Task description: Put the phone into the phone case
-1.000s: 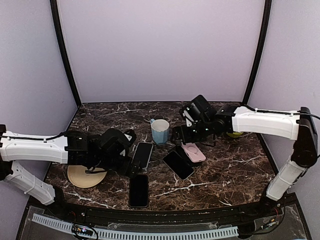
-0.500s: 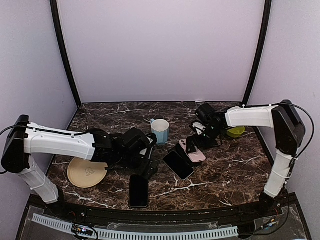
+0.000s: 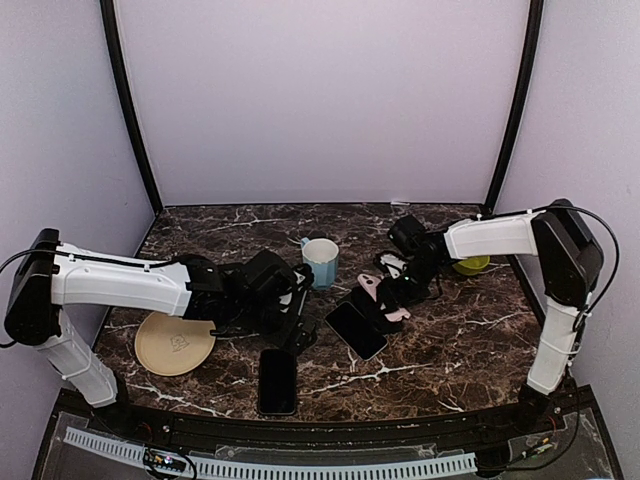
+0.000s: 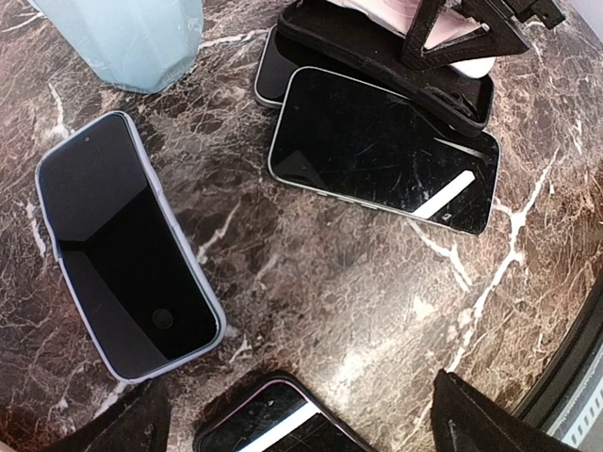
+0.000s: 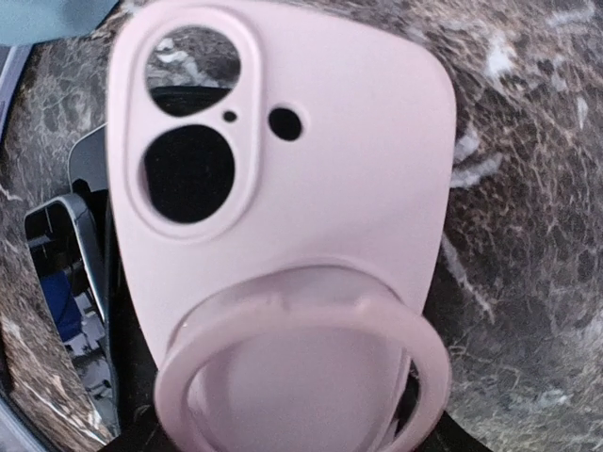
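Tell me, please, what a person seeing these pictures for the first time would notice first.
The pink phone case with its ring and camera holes fills the right wrist view; the right gripper holds it tilted near the middle of the dark marble table. Beside it several black phones lie flat, and the open left gripper hovers over them.
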{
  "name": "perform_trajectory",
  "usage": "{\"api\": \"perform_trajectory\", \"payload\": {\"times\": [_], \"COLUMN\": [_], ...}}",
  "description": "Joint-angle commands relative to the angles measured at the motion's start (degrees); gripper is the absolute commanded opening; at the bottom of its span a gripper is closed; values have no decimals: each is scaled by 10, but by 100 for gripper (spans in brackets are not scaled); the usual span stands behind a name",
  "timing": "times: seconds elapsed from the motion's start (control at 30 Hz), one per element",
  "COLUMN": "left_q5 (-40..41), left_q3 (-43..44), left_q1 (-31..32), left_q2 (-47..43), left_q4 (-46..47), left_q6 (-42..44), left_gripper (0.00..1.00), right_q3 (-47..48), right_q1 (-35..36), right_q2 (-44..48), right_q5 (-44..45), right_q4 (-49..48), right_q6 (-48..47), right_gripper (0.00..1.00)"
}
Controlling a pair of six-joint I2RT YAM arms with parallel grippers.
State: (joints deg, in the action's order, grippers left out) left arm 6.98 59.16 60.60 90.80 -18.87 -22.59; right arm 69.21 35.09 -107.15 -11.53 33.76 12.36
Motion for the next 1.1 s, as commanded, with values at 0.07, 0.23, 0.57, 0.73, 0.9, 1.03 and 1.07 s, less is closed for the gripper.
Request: {"api": "perform_trajectory", "payload": {"times": [0.07, 0.23, 0.57, 0.73, 0.9, 1.03, 1.07], "left_q5": [-13, -17, -120, -168, -192, -198, -208], "left_q3": [9, 8, -52, -87, -107, -103, -96], "left_q1": [-4, -5, -8, 1, 21, 53, 67], "left_q2": [-7, -12, -160, -254, -302, -303, -300], "left_q4": [6, 10, 161, 238, 250, 242, 234], "left_q6": [7, 15, 250, 458, 566, 585, 583], "left_gripper": [99, 99, 95, 90, 96, 97, 92], "right_q3": [-6, 8, 55, 74, 79, 88, 85], "right_q1": [-4, -9, 89, 224, 280, 304, 305], "right_q2": [32, 69, 244, 275, 287, 286, 287], "right_q5": [15, 48, -48, -175, -242, -249, -250], "right_q4": [5, 37, 141, 138, 106, 80, 67], "right_q6": [-17, -30, -182, -189, -161, -149, -144], "right_gripper": [47, 48, 43, 42, 42, 42, 42]}}
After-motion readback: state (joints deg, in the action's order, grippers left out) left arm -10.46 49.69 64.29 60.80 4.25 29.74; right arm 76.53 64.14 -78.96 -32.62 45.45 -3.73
